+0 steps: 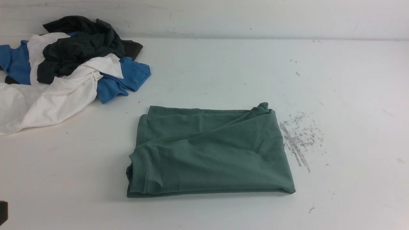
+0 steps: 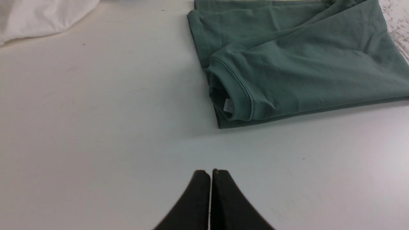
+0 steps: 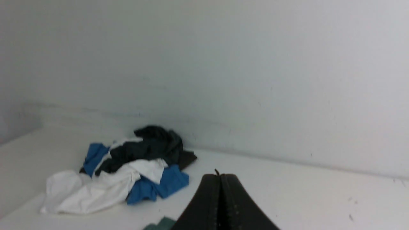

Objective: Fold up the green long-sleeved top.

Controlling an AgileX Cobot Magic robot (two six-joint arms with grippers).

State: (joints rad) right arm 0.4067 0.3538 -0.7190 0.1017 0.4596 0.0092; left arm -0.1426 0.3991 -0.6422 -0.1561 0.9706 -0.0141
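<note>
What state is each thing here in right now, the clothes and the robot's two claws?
Green top: folded into a rectangle, flat on the table, collar at its left end.
Clothes pile: crumpled heap of dark, white and blue garments, apart from the top.
Left gripper: shut, empty, above bare table.
Right gripper: shut, empty, raised.

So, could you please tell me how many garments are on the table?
4 at least: the green top folded at centre, plus a far-left pile of a charcoal garment, blue shirt and white shirt. The pile may hide more.
</note>
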